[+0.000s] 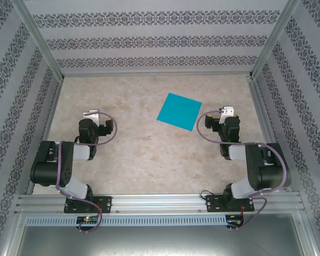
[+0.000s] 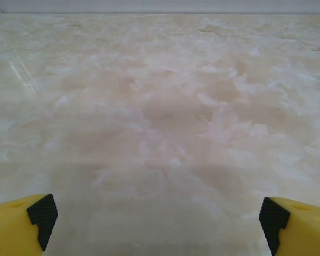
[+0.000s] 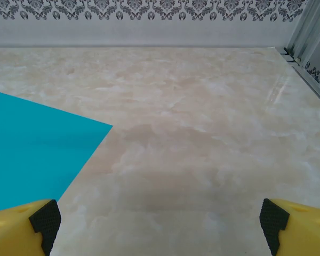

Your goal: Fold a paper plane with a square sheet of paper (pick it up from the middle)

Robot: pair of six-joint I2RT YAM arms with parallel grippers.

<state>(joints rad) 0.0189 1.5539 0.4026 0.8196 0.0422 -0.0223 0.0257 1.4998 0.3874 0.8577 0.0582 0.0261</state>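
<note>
The square sheet of paper is teal-blue and lies flat and unfolded on the marbled table, right of centre and turned slightly. My right gripper sits just right of it, low over the table. In the right wrist view the sheet lies to the left, one corner pointing right. The right gripper is open, its yellow fingers wide apart over bare table. My left gripper rests at the table's left, well away from the sheet. It is open, with nothing between its fingers. There is no paper plane.
Patterned walls enclose the table at the back and on both sides, with metal posts at the corners. An aluminium rail carries both arm bases along the near edge. The teal-blue sheet lies between the arms.
</note>
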